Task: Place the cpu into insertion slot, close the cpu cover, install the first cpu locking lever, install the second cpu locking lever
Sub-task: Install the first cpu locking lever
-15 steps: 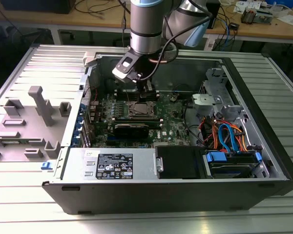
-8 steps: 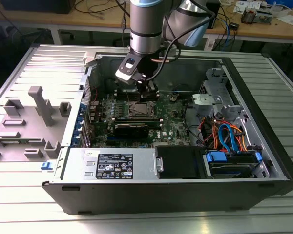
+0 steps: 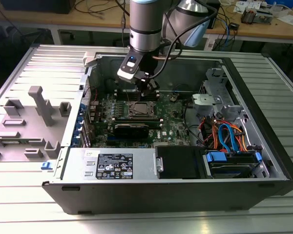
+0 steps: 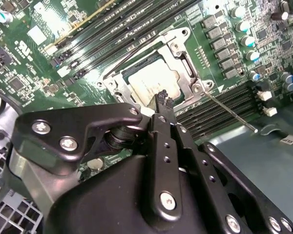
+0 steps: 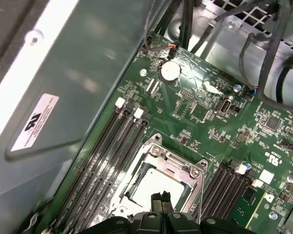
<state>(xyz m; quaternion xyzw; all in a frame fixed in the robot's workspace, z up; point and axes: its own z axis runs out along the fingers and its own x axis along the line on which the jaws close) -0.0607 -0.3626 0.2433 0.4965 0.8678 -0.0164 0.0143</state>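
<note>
Lying just below closed jaws, cpu [image 4: 154, 83]

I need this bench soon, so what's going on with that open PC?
A robot arm is working inside the open computer case. Its gripper, shut and holding nothing, hovers just above the insertion slot. The cpu lies in the slot with the cpu cover down over it. One thin locking lever sticks out over the memory slots, apparently not latched.

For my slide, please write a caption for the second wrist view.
Shut gripper poised above the cpu, which sits beneath the cpu cover.
</note>
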